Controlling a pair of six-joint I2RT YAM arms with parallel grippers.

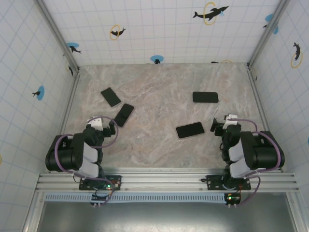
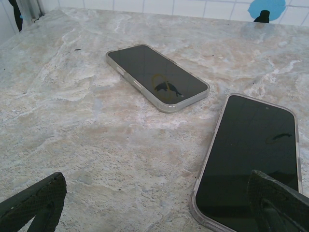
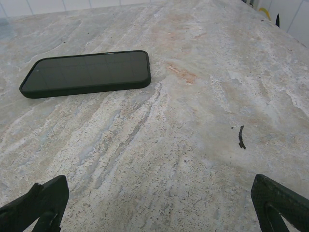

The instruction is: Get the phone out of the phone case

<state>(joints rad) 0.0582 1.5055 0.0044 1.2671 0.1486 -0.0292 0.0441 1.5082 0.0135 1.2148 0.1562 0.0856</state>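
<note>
Overall: 4 phones lie flat on the marble-patterned table (image 1: 159, 87), each apart from the others, none of them held.
Left gripper (image 2: 154, 186): its fingers (image 2: 36, 198) stand spread wide with nothing between them, low over the table at about 8 to 9 o'clock of the tabletop in the top view.
Right gripper (image 3: 159, 188): its fingers (image 3: 282, 203) are likewise spread wide and grip nothing, at about 4 o'clock of the tabletop.
Near clear-cased phone (image 2: 251, 154): screen up and cased, at 2 o'clock from the left gripper, just beyond it. The right finger hides its near corner in the left wrist view.
Far clear-cased phone (image 2: 158, 77): screen up and cased, at 12 to 1 o'clock from the left gripper. It is near the first phone but not touching it, and its glass mirrors a dolphin in a ring.
Dark-cased phone (image 3: 87, 73): screen up in a dark case, at 11 o'clock from the right gripper and well apart from it.
Fourth phone (image 1: 189, 130): at 9 o'clock from the right gripper and near it. Whether it wears a case cannot be told.
Dark scrap (image 3: 241, 137): a small curved fleck on the table at 1 o'clock from the right gripper.
Walls (image 1: 159, 29): white tiles with dolphin decals (image 1: 211, 13).
</note>
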